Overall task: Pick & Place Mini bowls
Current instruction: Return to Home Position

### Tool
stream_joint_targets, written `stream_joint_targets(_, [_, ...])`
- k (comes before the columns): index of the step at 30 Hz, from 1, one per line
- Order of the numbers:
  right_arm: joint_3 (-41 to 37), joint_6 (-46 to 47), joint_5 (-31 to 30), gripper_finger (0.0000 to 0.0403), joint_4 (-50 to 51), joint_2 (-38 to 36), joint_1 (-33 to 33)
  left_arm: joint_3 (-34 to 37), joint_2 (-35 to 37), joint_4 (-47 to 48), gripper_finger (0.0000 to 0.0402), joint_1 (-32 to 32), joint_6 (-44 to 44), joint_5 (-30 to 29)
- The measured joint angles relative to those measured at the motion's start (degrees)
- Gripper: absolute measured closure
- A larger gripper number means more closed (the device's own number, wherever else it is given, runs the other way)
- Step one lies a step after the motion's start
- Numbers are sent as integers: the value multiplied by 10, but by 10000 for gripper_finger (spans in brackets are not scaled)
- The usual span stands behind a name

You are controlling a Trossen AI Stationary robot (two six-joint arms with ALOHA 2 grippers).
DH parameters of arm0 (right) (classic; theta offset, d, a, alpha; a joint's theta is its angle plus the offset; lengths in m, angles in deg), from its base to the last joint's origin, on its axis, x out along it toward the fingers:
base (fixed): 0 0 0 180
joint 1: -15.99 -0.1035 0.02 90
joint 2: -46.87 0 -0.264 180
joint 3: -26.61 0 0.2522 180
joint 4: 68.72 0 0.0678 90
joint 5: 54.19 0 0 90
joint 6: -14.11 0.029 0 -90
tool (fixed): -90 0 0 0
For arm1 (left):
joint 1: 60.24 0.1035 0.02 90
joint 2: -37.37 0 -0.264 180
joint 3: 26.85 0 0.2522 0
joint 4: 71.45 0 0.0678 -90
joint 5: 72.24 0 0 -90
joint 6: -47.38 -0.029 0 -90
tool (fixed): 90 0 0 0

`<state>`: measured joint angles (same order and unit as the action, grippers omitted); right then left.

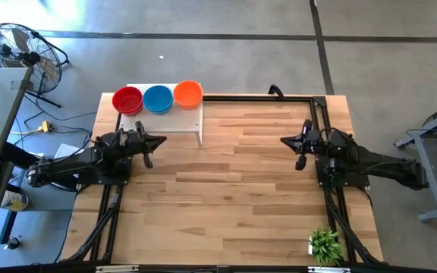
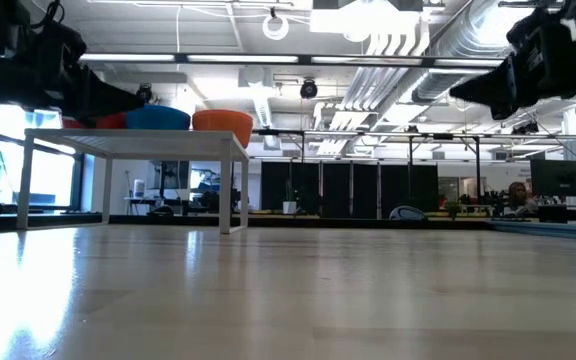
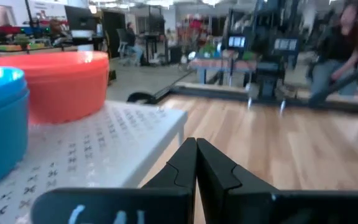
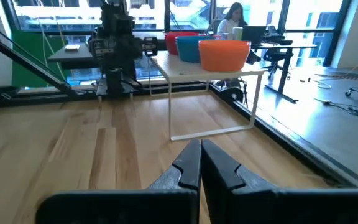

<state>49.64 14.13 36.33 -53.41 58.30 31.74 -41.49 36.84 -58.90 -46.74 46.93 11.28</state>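
Red, blue, orange plastic mini bowls point(image 1: 158, 98) are sitting on the white perforated stand point(image 1: 182, 125); left jaws and right jaws are resting shut, empty. Seemingly only homing is remaining.

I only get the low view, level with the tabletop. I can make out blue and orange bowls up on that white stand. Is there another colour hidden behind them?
Observer: Yes. From above, the red bowl sits on the white stand nearest the left arm, then the blue bowl, then the orange bowl, all in one row.
Operator: Are the arms carrying anything?
Observer: No. The left tool is shut and empty, beside the stand.
Operator: And the other one?
Observer: The right tool is shut and empty too, over the opposite side of the table.
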Motion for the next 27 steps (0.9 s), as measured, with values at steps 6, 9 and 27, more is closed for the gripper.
stream_joint_targets(6, [-87,42,11,403,-84,-32,0,0,2,-11,399,0,16,17])
stream_joint_targets(9, [-87,45,15,403,-60,-63,0,0,2,-2,399,0,35,20])
stream_joint_targets(27, [-87,68,-30,402,-31,-77,0,2,-1,1,399,0,39,36])
